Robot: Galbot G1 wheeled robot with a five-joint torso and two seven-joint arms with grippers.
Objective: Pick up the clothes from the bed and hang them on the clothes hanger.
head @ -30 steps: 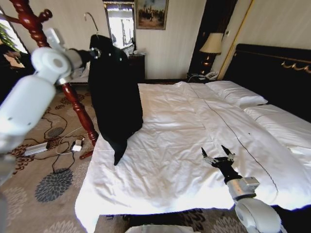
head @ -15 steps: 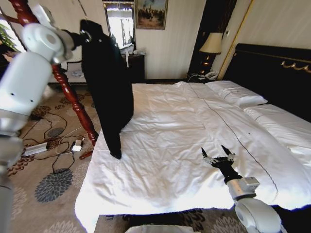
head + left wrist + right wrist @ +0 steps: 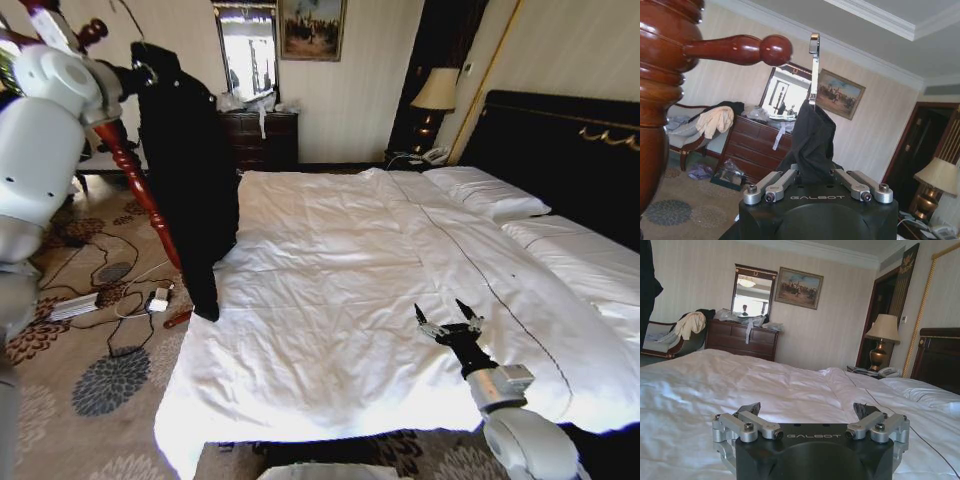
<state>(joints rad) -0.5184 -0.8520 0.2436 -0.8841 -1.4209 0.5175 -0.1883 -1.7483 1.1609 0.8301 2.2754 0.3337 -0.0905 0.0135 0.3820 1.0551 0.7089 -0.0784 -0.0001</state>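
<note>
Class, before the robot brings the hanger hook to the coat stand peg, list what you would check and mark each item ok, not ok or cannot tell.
1. Left end effector shut on the black long garment: ok.
2. Slim hanger's silver metal hook upright above the garment: ok.
3. Hook already over the reddish-brown wooden coat stand peg: not ok, it sits beside the peg.
4. Garment clear of the white-sheeted bed: cannot tell; its lower end hangs at the bed's edge.
5. Right end effector open, low over the bed, out of the way: ok.
</note>
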